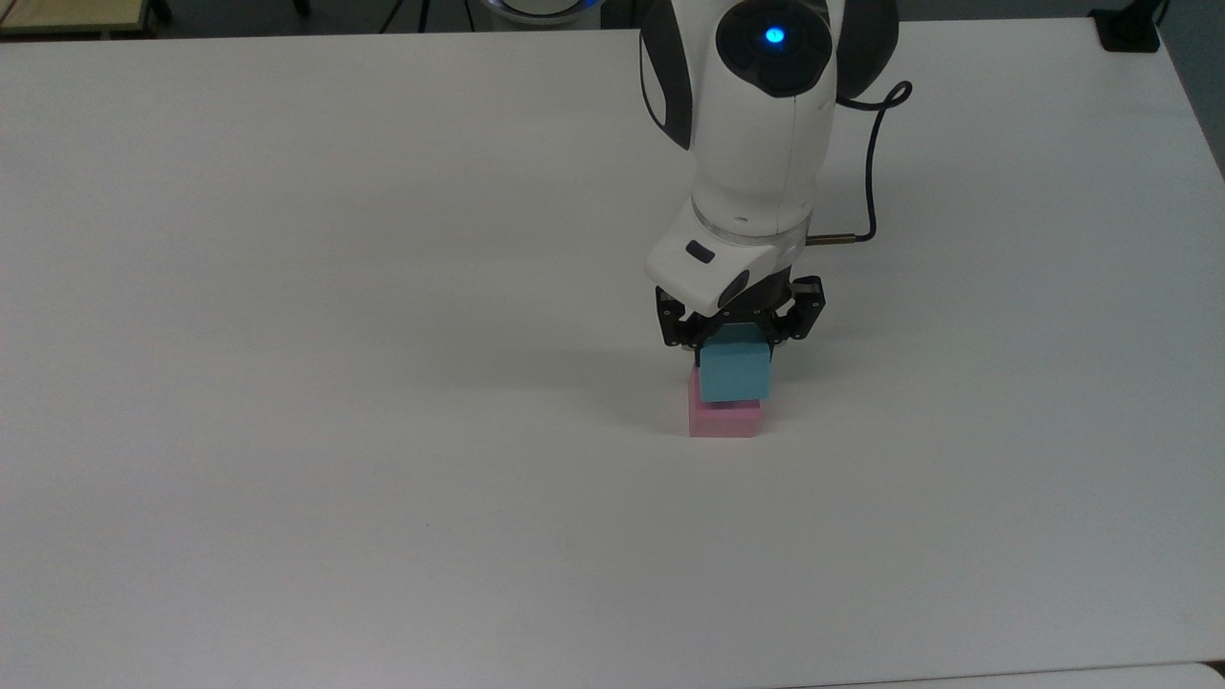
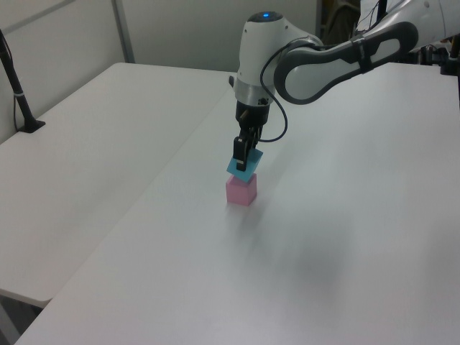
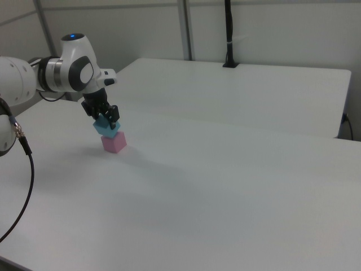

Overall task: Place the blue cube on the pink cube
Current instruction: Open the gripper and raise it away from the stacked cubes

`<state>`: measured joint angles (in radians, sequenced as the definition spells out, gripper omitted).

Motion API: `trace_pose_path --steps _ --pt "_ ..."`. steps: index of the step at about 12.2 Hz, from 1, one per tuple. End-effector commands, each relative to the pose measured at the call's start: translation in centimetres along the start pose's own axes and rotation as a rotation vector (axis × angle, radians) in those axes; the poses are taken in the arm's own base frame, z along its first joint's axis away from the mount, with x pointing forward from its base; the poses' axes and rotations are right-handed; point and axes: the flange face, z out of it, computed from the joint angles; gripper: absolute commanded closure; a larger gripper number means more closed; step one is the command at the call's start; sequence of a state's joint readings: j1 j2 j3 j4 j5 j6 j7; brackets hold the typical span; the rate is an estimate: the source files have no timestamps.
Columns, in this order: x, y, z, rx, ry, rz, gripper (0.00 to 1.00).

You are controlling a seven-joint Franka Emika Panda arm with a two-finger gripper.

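— White tabletop (image 1: 287,383) is spreading wide under everything, with a second table (image 2: 86,144) sitting beside it in the left view. Where is the blue cube sitting?

— The blue cube (image 1: 734,373) is hanging in the gripper (image 1: 737,337), clenched between the two black fingers and tilted a little. It is hovering right over the pink cube (image 1: 723,419), which is resting flat on the table. In the left view the cyan block (image 2: 242,166) is looking close to the pink top (image 2: 241,190); whether they are touching, I am not able to tell.

— How is it going to handle?

— I am judging it as light, stiff and matte, so it is probably not slipping much. The fingers are pinching two opposite side faces near the top, which seems the right hold, since it is leaving the underside free to land. The tilt is the worry: released crooked, it could be rocking or sliding off the pink one.

— Anything standing in the way?

— Nothing is crowding the stack. A dark cable (image 1: 876,163) is looping off the arm's wrist, well above the table. A black post (image 2: 18,90) is standing on the far table, well apart from the cubes.
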<state>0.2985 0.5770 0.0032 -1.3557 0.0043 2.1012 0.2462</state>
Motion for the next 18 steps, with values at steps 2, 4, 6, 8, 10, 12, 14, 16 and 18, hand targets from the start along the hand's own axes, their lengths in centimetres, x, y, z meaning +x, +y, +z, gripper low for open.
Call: trace_pose_path --steps 2,4,6,8,10,12,14,16,18 --pt "0.0 -0.7 1.6 -0.005 -0.011 0.016 0.68" --pt "0.0 -0.8 1.6 -0.001 -0.014 0.044 0.19" --pt "0.0 -0.7 1.6 -0.001 -0.014 0.065 0.00" --pt "0.0 -0.4 1.0 0.000 -0.012 0.081 0.00" --pt "-0.2 -0.2 -3.1 0.017 0.019 0.090 0.00" --pt "-2.9 1.1 -7.5 -0.003 -0.050 0.101 0.00" --pt "-5.4 4.8 -12.8 -0.032 -0.141 0.152 0.00" --pt "-8.0 8.6 -16.3 -0.065 -0.181 0.182 0.00" --pt "-10.1 12.5 -19.2 -0.082 -0.159 0.160 0.00"
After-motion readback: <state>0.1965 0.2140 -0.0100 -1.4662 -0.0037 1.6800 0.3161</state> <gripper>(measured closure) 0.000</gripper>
